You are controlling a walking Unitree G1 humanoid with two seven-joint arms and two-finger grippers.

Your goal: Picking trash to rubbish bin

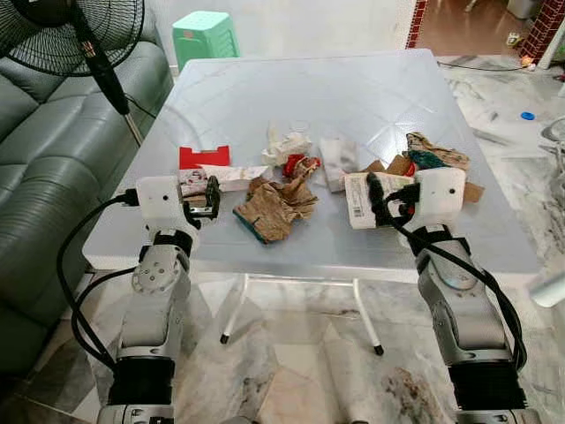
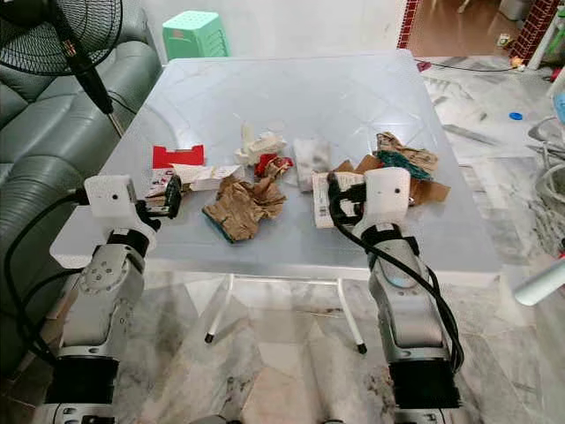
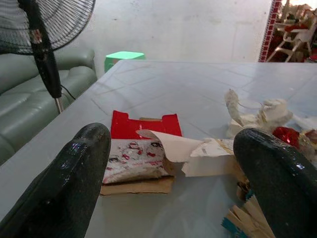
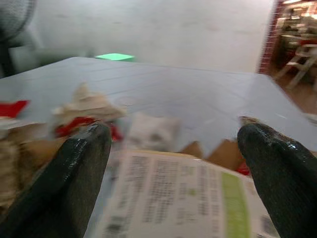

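Grey plastic table (image 1: 371,97) carries the trash: crumpled brown paper (image 1: 275,208) mid-front, printed white carton (image 1: 358,200) under the right gripper (image 4: 173,163), jaws wide; red card (image 3: 143,125) just ahead of the left gripper (image 3: 168,173), jaws wide

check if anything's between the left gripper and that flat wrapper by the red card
Nothing visible is. The left gripper is open, and the flat wrapper lies straight ahead on brown cardboard, in front of the red card.
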